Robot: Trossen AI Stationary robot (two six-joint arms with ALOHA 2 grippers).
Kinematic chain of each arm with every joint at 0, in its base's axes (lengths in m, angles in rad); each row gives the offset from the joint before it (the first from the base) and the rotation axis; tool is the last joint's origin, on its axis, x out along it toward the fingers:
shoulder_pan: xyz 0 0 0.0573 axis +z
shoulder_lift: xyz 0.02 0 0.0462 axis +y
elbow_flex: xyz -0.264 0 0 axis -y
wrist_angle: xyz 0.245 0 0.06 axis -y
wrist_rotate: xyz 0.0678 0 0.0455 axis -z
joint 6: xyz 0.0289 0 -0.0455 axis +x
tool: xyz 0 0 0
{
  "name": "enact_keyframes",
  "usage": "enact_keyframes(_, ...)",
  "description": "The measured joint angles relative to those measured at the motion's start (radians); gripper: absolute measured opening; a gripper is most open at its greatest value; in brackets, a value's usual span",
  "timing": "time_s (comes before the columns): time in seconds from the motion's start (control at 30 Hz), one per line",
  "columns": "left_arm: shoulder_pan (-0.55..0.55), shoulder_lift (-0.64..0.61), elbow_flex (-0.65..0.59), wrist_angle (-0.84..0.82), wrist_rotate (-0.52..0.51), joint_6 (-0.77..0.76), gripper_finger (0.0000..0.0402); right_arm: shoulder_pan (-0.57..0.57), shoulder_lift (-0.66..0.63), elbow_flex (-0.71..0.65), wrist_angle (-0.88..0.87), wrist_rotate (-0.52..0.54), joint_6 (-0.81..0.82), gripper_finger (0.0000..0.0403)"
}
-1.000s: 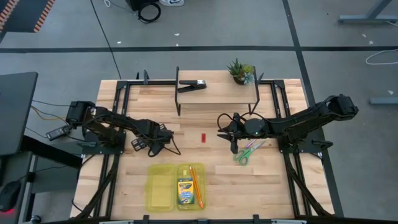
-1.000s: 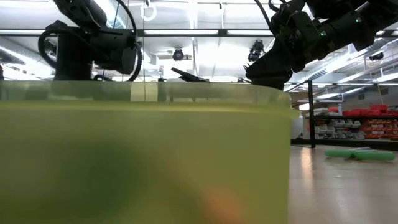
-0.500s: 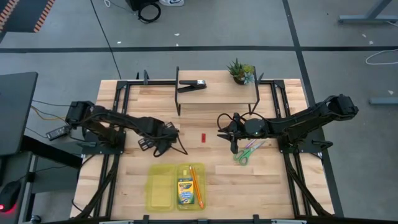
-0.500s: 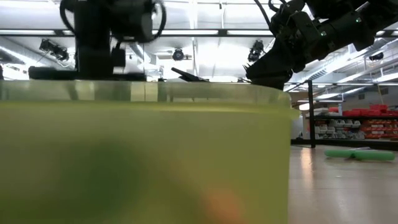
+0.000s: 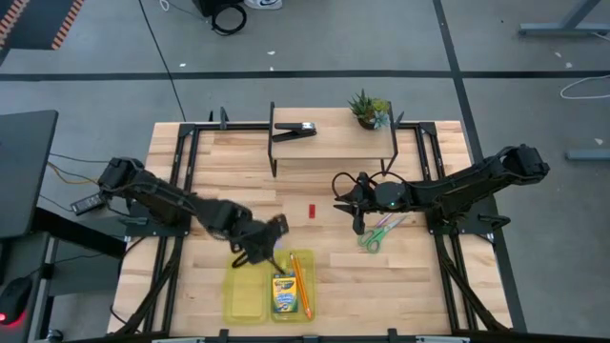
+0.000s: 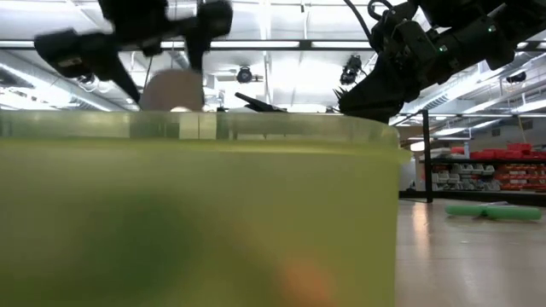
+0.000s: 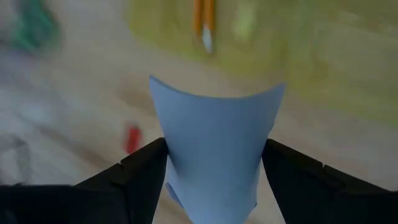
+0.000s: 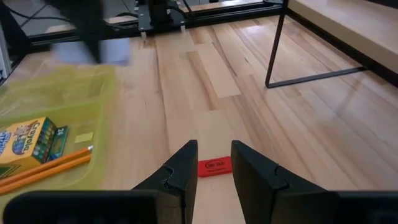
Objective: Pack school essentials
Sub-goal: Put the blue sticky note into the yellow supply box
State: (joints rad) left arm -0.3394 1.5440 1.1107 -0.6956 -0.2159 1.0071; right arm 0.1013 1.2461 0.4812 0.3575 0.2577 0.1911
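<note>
My left gripper hangs over the far edge of the yellow-green tray, shut on the pale bluish-white block. In the low view the block shows above the tray's rim. The crayon box and two orange pencils lie in the tray. My right gripper is mostly closed and still, right of the short red piece, which lies flat on the table and shows ahead of the fingers in the right wrist view. The green-handled scissors and the pink-purple pencil lie beside each other. My left gripper pinches the pale block between its two fingers, one on each long side. The block sticks out past the fingertips and its free end looks bowed. It is lifted clear of the table, above the tray's far edge.
A low wooden shelf on black legs stands at the far side, bearing a black clip-like tool and a small potted plant. The tray's left compartment holds nothing. Bare wood lies between the tray and the scissors.
My left gripper has swung toward the table's near edge and to the right, from beside the shelf's left leg to the tray's far edge, carrying the pale block. In the low view it came closer and the block rose into sight above the rim.
</note>
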Motion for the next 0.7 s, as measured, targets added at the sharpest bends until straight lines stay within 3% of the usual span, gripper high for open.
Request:
enact_keyframes(0.13, -0.067, 0.032, 0.0, 0.15, 0.001, 0.023, 0.0268, 0.0, 0.0, 0.0, 0.0, 0.0, 0.01, 0.0103)
enact_keyframes(0.43, -0.128, 0.15, 0.046, 0.375, 0.002, -0.107, 0.0265, 0.013, 0.0, 0.0, 0.001, 0.0, 0.071, 0.0103)
enact_keyframes(0.57, -0.131, 0.197, 0.095, 0.409, 0.015, -0.263, 0.0265, 0.034, 0.0, 0.0, 0.002, 0.006, 0.082, 0.0103)
enact_keyframes(0.7, -0.116, 0.223, 0.14, 0.414, 0.024, -0.552, 0.0263, 0.054, 0.0, 0.0, 0.002, 0.008, 0.094, 0.0103)
